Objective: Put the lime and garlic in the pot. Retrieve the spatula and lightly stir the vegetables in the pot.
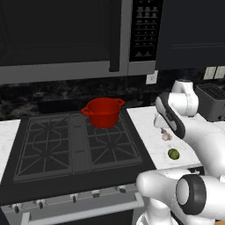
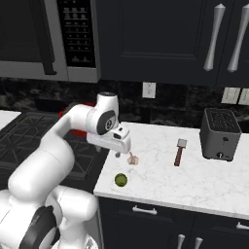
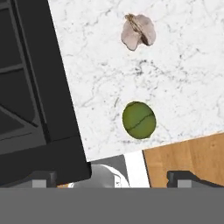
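The black stovetop (image 1: 74, 145) fills the lower left of the left base view, its grates in 2 banks, and it shows again as a dark slab down the left side of the hand view. To its right the white marble desk (image 2: 204, 180) runs across the middle right of the right base view, under dark cabinets and a microwave (image 1: 66, 35) that spans the top of the left base view. The white arm (image 2: 58, 146) bends up from the lower left of the right base view and reaches over the near left part of the desk. A dark toaster (image 2: 220, 134) stands at the right of the desk in that view, well apart from the other things. The pot (image 1: 103, 112), bright red with 2 loop handles, sits on the back right burner, at the centre of the left base view. The gripper (image 2: 118, 154) hangs well above the desk's front left corner, its fingers spread wide and released, grasping nothing. The spatula (image 2: 180, 151) lies flat on the desk at the centre right of the right base view, between the garlic and the toaster. The lime (image 3: 139, 120) rests on the marble near the desk's front edge, at the centre of the hand view. The garlic (image 3: 138, 31), pale and papery, lies near the lime, at the top of the hand view.
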